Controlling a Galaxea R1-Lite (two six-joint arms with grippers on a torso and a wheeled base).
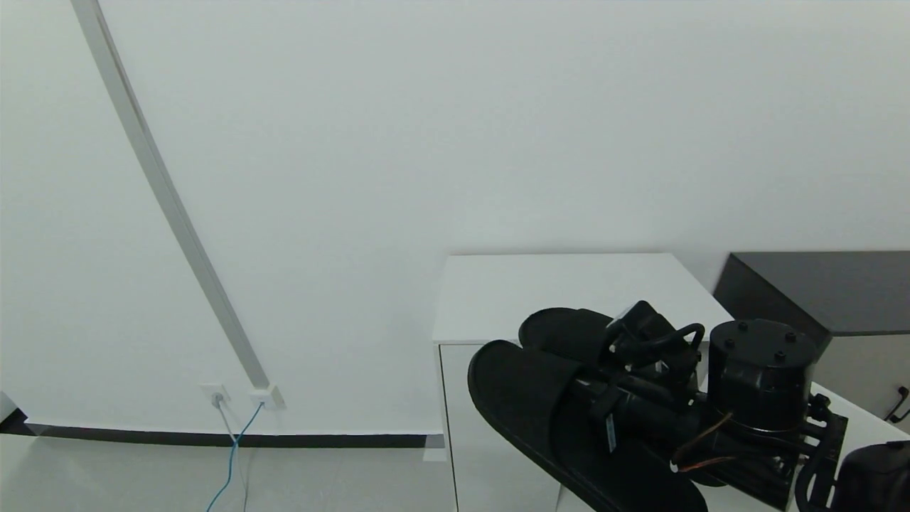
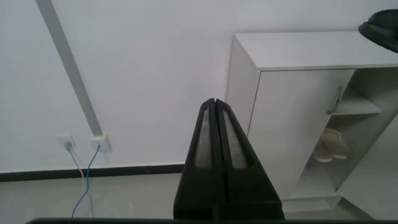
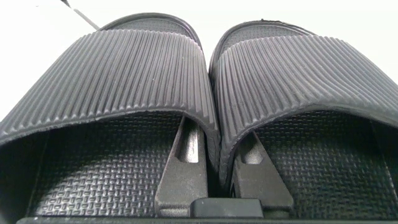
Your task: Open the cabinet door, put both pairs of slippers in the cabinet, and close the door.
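Note:
A pair of black ribbed slippers [image 1: 526, 387] hangs in front of the white cabinet [image 1: 554, 291], near its top edge. My right gripper [image 3: 217, 134] is shut on the pair, one finger under each strap, pinching the inner walls together. The toe of one black slipper [image 2: 379, 25] shows over the cabinet top [image 2: 292, 50]. The cabinet's right half stands open, and a light beige pair of slippers [image 2: 331, 145] rests on a lower shelf inside. The left door panel [image 2: 286, 124] with its handle is closed. My left gripper [image 2: 215, 106] is shut on nothing, held off to the cabinet's left, facing the wall.
A dark grey cabinet [image 1: 825, 284] stands to the right of the white one. Wall sockets with a blue cable [image 1: 242, 412] sit low on the wall at the left, below a slanting cable duct [image 1: 163, 192]. Bare floor lies left of the cabinet.

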